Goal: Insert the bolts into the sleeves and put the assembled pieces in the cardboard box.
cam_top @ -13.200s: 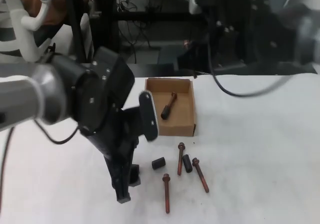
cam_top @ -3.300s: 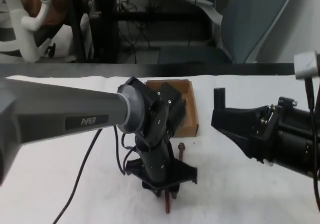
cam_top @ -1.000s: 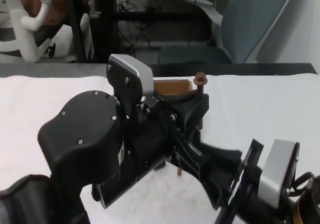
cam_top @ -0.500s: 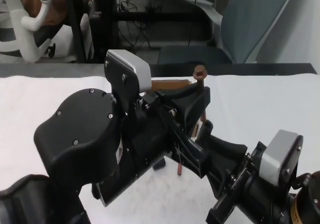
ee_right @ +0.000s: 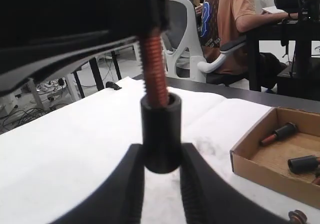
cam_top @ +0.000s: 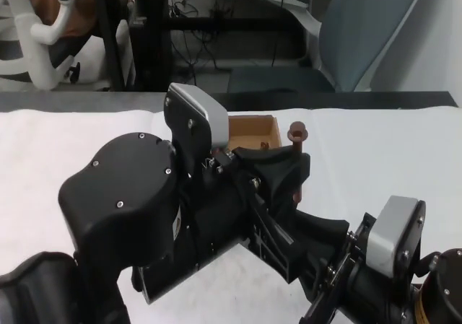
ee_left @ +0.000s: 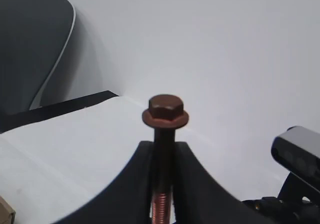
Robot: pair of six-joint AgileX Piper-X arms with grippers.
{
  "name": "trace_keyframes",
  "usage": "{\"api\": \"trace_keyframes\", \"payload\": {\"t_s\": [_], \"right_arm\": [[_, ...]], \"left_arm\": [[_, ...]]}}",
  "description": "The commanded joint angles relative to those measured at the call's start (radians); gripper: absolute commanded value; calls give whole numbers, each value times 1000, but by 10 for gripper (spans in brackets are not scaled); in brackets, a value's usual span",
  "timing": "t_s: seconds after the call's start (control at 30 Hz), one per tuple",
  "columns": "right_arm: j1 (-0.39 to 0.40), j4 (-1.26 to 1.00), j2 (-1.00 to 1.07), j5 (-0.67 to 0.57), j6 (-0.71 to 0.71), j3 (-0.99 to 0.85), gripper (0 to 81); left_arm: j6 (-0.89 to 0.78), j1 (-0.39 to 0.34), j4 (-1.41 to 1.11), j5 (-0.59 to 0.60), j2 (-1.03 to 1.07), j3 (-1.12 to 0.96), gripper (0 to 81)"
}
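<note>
bolt [ee_left: 163, 134] head upright, thread tip inside sleeve [ee_right: 160, 134]

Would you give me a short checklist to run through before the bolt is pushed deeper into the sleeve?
1. Left gripper shut on the copper-coloured hex-head bolt: ok.
2. Right gripper shut on the black cylindrical sleeve: ok.
3. Bolt tip inside the sleeve's mouth: ok.
4. Bolt fully seated: not ok.
5. Bolt and sleeve aligned: cannot tell.
6. Brown cardboard box has room: ok.
</note>
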Motion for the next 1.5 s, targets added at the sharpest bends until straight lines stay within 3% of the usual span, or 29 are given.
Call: {"api": "trace_keyframes", "payload": {"t_s": [0.0,0.13,0.43,0.57,0.67,0.73,0.8,0.87,0.9,1.1,1.27,1.47], "right_arm": [[-5,-15,3,-3,6,-11,6],[-5,-15,3,-3,6,-11,6],[-5,-15,3,-37,6,-10,6],[-5,-15,3,-37,6,-10,6],[-5,-13,3,-38,6,-10,6],[-5,-8,3,-38,6,-10,6],[-5,-7,3,-38,6,-10,6],[-5,-1,3,-38,6,-10,6],[-5,7,3,-34,6,-10,6],[-9,121,3,76,6,-26,6],[-43,310,5,93,6,-130,6],[-104,665,8,114,6,-360,6]], "left_arm": [[29,-1,5,25,-2,-3,17],[120,8,5,25,-2,-3,17],[124,67,89,30,-2,-3,17],[124,75,114,52,-2,-3,17],[124,75,143,132,-2,-3,18],[124,75,153,162,-2,-3,133],[120,75,155,162,-2,-3,368],[116,79,150,155,-2,-3,657],[112,84,139,152,-2,-3,700],[116,144,125,141,-74,-3,700],[165,239,347,141,-147,-7,700],[404,332,707,161,-68,-78,700]]}}
